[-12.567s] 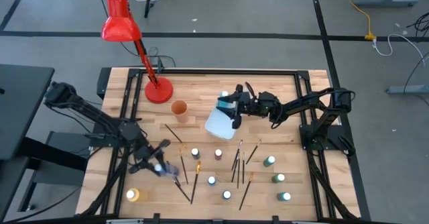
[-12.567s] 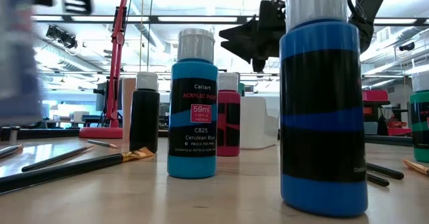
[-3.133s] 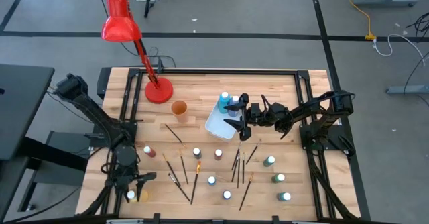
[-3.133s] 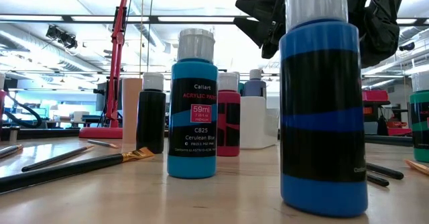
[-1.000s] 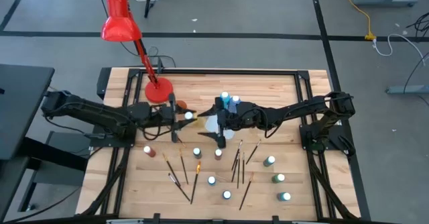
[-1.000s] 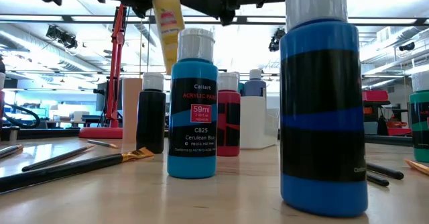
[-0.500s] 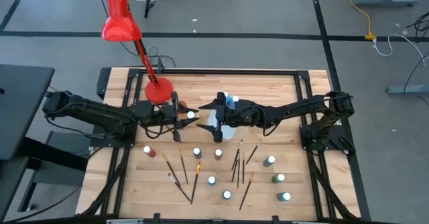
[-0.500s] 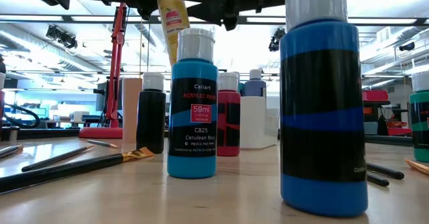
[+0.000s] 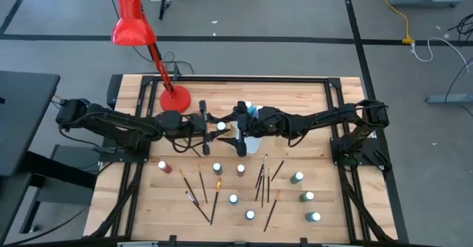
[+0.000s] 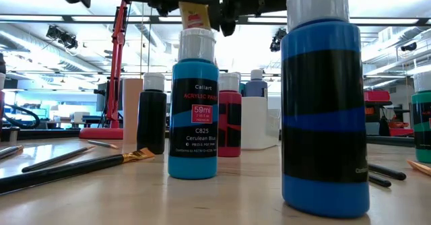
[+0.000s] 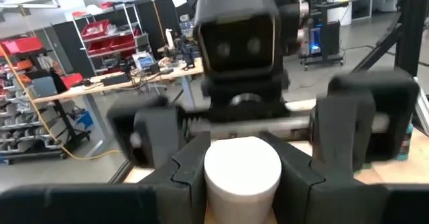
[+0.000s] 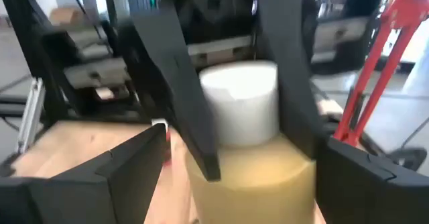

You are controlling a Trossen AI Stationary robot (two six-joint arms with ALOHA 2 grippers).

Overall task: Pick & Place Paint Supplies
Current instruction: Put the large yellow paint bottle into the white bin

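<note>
A yellow paint bottle with a white cap (image 9: pixel 221 126) hangs over the table's middle, with my left gripper (image 9: pixel 216 126) shut on it. In the low view its yellow body (image 10: pixel 195 15) shows below the dark grippers. My right gripper (image 9: pixel 238 129) faces it from the right, open. Its fingers (image 12: pixel 365 177) stand on either side of the yellow body (image 12: pixel 251 184) without plainly touching it. Other bottles (image 9: pixel 241 169) stand upright on the wood, and brushes (image 9: pixel 262 179) lie flat on it nearer the front. My left gripper pinches the bottle's white cap (image 11: pixel 241 174) between its two fingers (image 12: pixel 175 83). They come level from the table's left. The bottle hangs upright below them, cap up, clear of the table.
A white container (image 9: pixel 252 142) with blue bottles (image 9: pixel 253 112) sits right below the two grippers. The red lamp's base (image 9: pixel 175 99) stands behind my left arm. A cerulean bottle (image 10: pixel 194 117) and a large blue bottle (image 10: pixel 324 110) stand near the front edge.
My left gripper has carried the yellow bottle toward the table's right, up between the right gripper's open fingers. The bottle hung tilted and is now closer to upright.
</note>
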